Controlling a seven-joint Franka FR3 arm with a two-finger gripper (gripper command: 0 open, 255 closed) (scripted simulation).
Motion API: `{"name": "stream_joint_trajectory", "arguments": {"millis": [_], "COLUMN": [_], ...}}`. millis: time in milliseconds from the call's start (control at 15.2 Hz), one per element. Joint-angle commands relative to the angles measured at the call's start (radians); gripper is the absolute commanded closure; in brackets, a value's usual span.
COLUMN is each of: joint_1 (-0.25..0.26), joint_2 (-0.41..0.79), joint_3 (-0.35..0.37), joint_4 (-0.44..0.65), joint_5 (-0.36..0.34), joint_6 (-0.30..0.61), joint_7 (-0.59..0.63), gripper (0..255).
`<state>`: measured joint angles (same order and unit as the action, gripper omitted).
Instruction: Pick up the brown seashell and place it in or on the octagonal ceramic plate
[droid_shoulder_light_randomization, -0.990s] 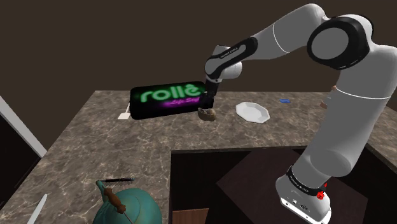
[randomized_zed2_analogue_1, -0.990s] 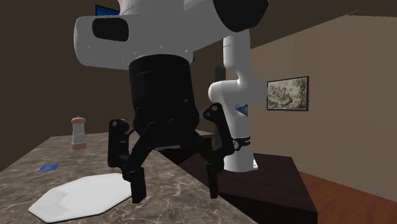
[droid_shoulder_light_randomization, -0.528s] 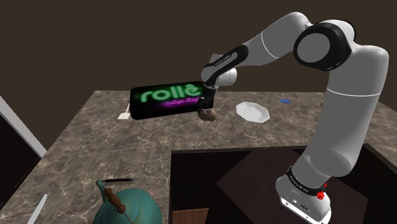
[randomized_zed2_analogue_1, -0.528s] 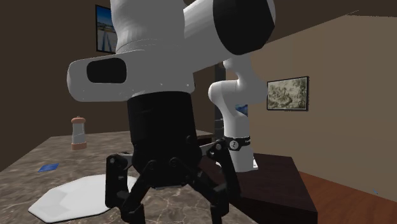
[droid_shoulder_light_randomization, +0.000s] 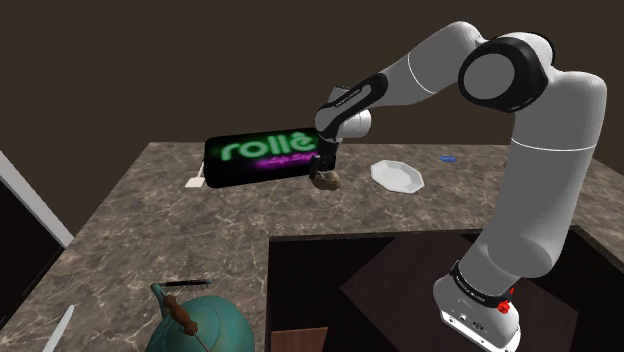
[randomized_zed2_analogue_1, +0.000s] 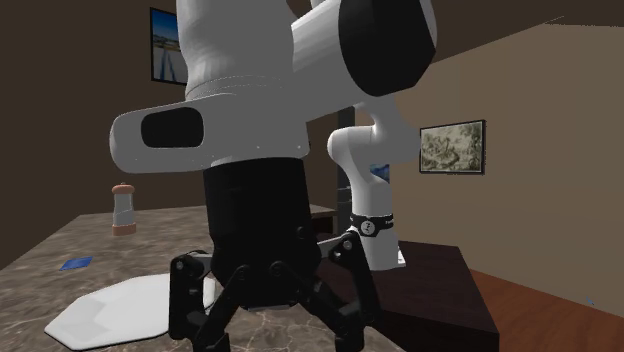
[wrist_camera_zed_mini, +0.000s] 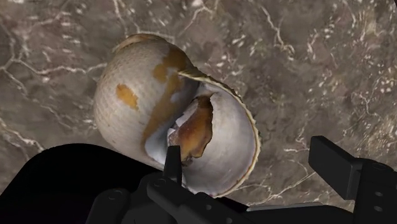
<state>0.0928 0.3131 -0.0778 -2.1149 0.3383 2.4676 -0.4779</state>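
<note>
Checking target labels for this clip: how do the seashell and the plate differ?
The seashell is rounded and coiled, pale with orange-brown patches; the plate is flat, plain white and angular-edged. The seashell covers less counter than the plate. The seashell lies beside the black box with green lettering; the plate lies apart toward the shoulder view's right. Both rest on the marbled counter.

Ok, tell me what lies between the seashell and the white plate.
Nothing. In the shoulder view, the stretch of marbled counter between the seashell and the white plate is bare.
</note>
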Motion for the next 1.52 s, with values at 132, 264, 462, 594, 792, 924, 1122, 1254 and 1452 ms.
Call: {"name": "stream_joint_trajectory", "arguments": {"millis": [132,264,462,594,792,924,1122,1254,1452], "joint_1": [0.000,0.000,0.000,0.000,0.002,0.004,0.006,0.007,0.008], "joint_2": [0.000,0.000,0.000,0.001,-0.019,-0.038,-0.065,-0.082,-0.107], "joint_3": [0.000,0.000,0.000,0.000,-0.004,-0.007,-0.012,-0.015,-0.018], "joint_4": [0.000,0.000,0.000,0.001,0.003,0.006,0.014,0.020,0.030], "joint_5": [0.000,0.000,0.000,0.000,-0.009,-0.018,-0.032,-0.040,-0.052], "joint_6": [0.000,0.000,0.000,0.000,-0.021,-0.043,-0.076,-0.098,-0.132], "joint_7": [0.000,0.000,0.000,0.000,0.010,0.019,0.033,0.042,0.055], "gripper": [255,255,255,255,255,255,255,255,255]}}
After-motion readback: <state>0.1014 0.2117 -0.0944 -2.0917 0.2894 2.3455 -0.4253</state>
